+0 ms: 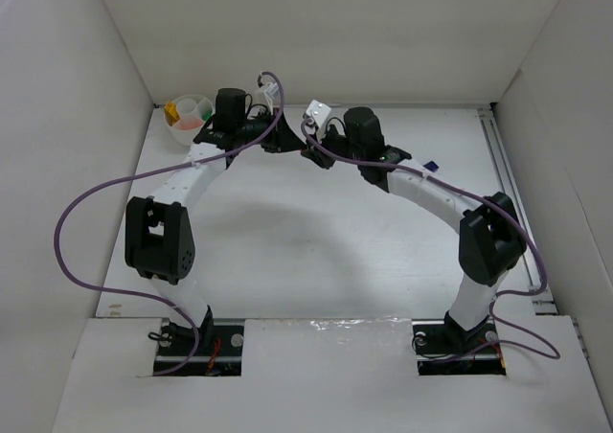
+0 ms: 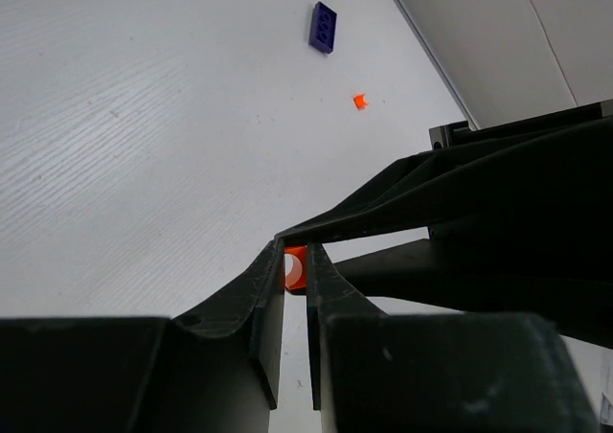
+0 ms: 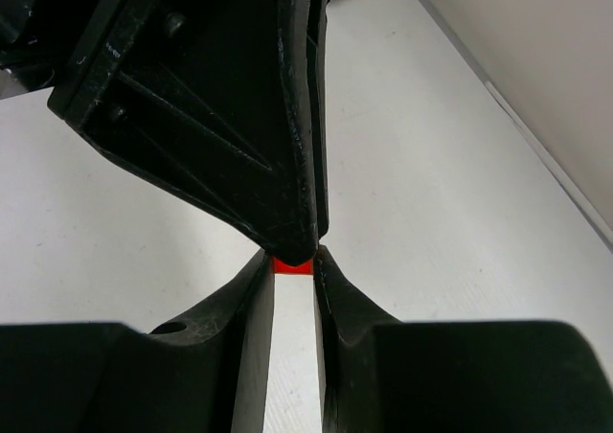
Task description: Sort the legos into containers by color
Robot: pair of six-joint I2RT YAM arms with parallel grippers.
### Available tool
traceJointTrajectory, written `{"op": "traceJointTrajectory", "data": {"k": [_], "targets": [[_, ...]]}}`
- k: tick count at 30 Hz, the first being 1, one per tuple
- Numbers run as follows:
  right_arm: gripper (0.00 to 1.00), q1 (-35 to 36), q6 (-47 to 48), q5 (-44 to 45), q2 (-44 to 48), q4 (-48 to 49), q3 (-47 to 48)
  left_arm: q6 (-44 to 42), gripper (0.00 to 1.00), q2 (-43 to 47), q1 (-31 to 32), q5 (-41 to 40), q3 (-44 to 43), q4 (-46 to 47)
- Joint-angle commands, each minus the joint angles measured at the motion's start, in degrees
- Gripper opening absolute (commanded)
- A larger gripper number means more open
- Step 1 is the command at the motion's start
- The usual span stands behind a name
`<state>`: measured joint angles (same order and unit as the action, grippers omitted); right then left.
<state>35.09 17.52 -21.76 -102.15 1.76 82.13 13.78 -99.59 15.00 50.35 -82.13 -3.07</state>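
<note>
Step in hand: a handover, by the look of it. Both tools meet tip to tip near the far middle of the desk [image 1: 287, 251], with one red-orange lego [image 2: 294, 266] between them.
Left tool [image 2: 296, 268]: nearly closed, its fingers pinching the red-orange lego at the very tips.
Right tool [image 3: 293, 262]: also nearly closed on the same brick, seen from its wrist as a red sliver [image 3: 292, 266]; which tool bears the load I cannot tell.
Container [image 1: 189, 120]: white sectioned bowl at the far-left corner, just beside the left arm's wrist; yellow, green and orange pieces already lie in it.
Next move calls for: one tool letting go cleanly before the other pulls away, then a short carry to the matching section.
Others around: a dark blue lego [image 2: 323, 26] and a tiny red-orange piece [image 2: 360, 101] lie loose toward the far-right edge.
In the way: the two tools crowd each other; the purple cables loop close.
</note>
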Motion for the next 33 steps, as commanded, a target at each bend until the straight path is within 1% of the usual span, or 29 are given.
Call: {"op": "traceJointTrajectory", "data": {"k": [1, 3, 4, 5, 7, 8, 9, 10, 12, 13, 14, 17, 21, 24, 27, 28, 29, 32, 33], "targets": [[0.05, 0.68, 0.41, 1.02, 0.55, 5.88, 2.95, -2.00, 0.00, 0.19, 0.99, 0.45, -2.42, -1.93], [0.05, 0.68, 0.41, 1.54, 0.55, 5.89, 3.48, -2.53, 0.00, 0.19, 0.99, -0.25, -2.42, -1.94], [0.09, 0.68, 0.41, 1.54, 0.55, 5.89, 3.48, -2.53, 0.00, 0.19, 0.99, -0.25, -2.42, -1.94], [0.09, 0.68, -0.11, 2.07, 0.55, 5.89, 3.48, -2.53, 0.00, 0.19, 0.99, -0.25, -2.42, -1.94], [0.16, 0.68, -0.12, 2.07, 0.55, 5.89, 3.48, -2.53, 0.00, 0.19, 0.99, -0.25, -2.42, -1.94], [0.35, 0.68, -0.12, 2.07, 0.55, 6.41, 3.48, -2.53, 0.00, 0.19, 0.99, -0.25, -2.95, -1.94], [0.42, 0.68, -0.12, 2.68, 0.55, 6.41, 3.48, -2.53, 0.00, 0.19, 0.99, -0.77, -2.95, -1.94], [0.45, 0.68, -0.12, 3.38, 0.55, 6.41, 3.48, -2.53, 0.00, 0.19, 0.99, -0.78, -2.95, -1.94], [0.58, 0.68, -0.12, 3.39, 1.16, 6.94, 2.77, -2.53, 0.00, 0.19, 0.99, -0.78, -2.95, -1.94], [0.63, 0.68, -0.64, 4.00, 1.16, 6.94, 2.25, -2.53, 0.00, 0.19, 0.99, -0.78, -3.47, -1.94], [0.66, 0.68, -0.64, 4.00, 1.16, 6.94, 1.55, -2.53, 0.00, 0.19, 0.99, -0.78, -3.48, -1.42], [0.69, 0.68, -0.64, 4.00, 2.39, 6.94, 0.06, -2.00, 0.00, 0.71, 0.47, -1.48, -4.01, -1.41], [0.72, -0.46, -0.64, 2.86, 4.58, 6.94, -4.76, -2.00, 0.00, 0.71, -1.64, -3.15, -5.23, -1.41], [0.73, -1.69, -0.64, 2.25, 6.96, 6.94, -7.85, -2.00, 0.00, 0.71, -4.45, -5.34, -6.63, -1.41], [0.73, -3.44, -0.64, 2.25, 8.98, 6.94, -11.19, -4.63, 0.00, 0.19, -7.53, -7.97, -9.44, -3.60], [0.73, -3.97, -0.64, 2.25, 9.77, 6.25, -11.81, -5.95, 0.00, -0.51, -9.36, -9.72, -10.24, -4.83], [0.73, -4.50, -0.64, 2.77, 9.78, 6.24, -12.69, -5.96, 0.00, -1.21, -10.34, -9.74, -11.03, -5.36], [0.73, -7.05, -0.64, 2.77, 11.00, 4.31, -13.48, -7.80, 0.00, -2.53, -13.32, -13.78, -13.67, -6.50], [0.73, -7.66, -0.64, 2.77, 11.53, 3.17, -14.09, -8.41, 0.00, -2.54, -15.25, -14.74, -14.46, -7.47]]}}
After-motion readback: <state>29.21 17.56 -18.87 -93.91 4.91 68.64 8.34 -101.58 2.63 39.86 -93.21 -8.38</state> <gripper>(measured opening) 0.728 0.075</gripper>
